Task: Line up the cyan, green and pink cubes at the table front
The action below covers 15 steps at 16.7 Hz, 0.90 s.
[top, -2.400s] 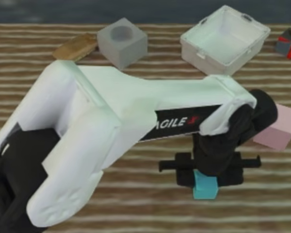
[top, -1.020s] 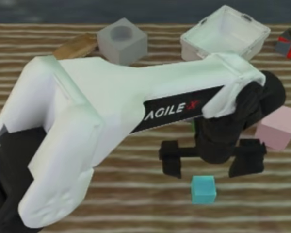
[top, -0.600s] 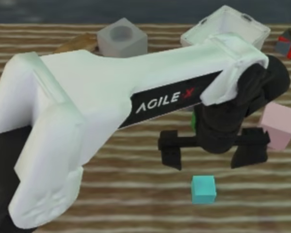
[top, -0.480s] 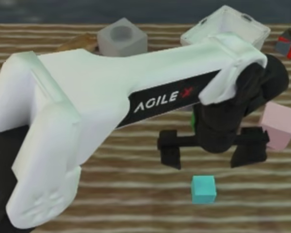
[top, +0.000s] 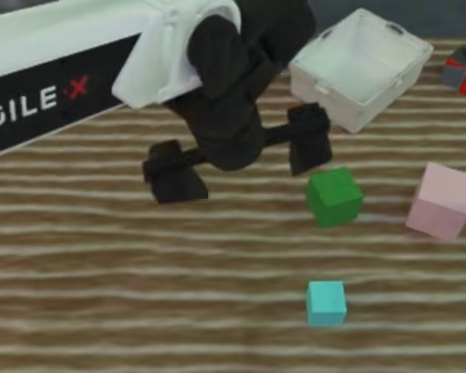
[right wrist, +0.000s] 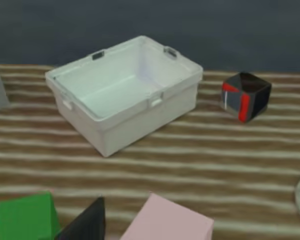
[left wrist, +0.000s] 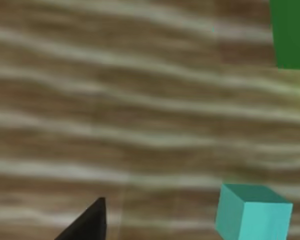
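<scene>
The cyan cube [top: 326, 303] lies alone near the table [top: 101, 295] front, right of centre; the left wrist view also shows this cyan cube [left wrist: 252, 212]. Behind it sits the green cube [top: 334, 196], tilted, with the pink cube [top: 443, 200] to its right. My left gripper [top: 243, 167] hovers open and empty behind and left of the green cube, one finger [left wrist: 87, 226] in its wrist view. My right arm is outside the top view; its wrist camera shows one finger [right wrist: 87, 225] between the green cube [right wrist: 25, 220] and the pink cube [right wrist: 170, 222].
A white open bin [top: 361, 66] stands at the back right. A small dark grey cube with red marks [top: 461, 70] is at the far right back edge. The left arm's white link [top: 62, 54] covers the back left of the table.
The left gripper let go of the cyan cube, rose, and swung back and left. The green cube is now uncovered. The cubes have not shifted.
</scene>
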Each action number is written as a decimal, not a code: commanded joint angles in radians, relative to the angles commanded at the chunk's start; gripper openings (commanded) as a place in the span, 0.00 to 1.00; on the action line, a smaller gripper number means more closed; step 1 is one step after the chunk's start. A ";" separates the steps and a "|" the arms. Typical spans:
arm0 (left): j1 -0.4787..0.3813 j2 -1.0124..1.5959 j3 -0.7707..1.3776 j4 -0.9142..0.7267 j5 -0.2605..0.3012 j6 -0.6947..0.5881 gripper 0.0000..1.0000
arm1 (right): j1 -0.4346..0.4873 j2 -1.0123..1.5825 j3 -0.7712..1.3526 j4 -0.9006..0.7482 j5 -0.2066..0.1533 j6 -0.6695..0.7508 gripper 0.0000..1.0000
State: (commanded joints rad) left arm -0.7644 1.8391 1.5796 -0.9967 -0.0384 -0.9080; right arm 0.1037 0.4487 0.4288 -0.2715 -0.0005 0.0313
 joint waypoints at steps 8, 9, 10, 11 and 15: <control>0.392 -0.894 -0.781 0.430 0.005 0.316 1.00 | 0.165 0.917 0.720 -0.466 0.002 0.047 1.00; 0.438 -1.001 -0.879 0.485 0.006 0.368 1.00 | 0.184 1.021 0.800 -0.522 0.002 0.053 1.00; 0.482 -1.104 -0.972 0.539 0.008 0.422 1.00 | 0.205 1.126 0.884 -0.579 0.002 0.059 1.00; 0.524 -1.201 -1.060 0.592 0.010 0.475 1.00 | 0.225 1.224 0.964 -0.633 0.001 0.064 1.00; 0.663 -1.525 -1.344 0.788 0.021 0.683 1.00 | 0.291 1.544 1.245 -0.810 0.002 0.082 1.00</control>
State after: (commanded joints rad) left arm -0.1012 0.3136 0.2354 -0.2090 -0.0171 -0.2254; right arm 0.3948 1.9925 1.6734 -1.0813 0.0011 0.1136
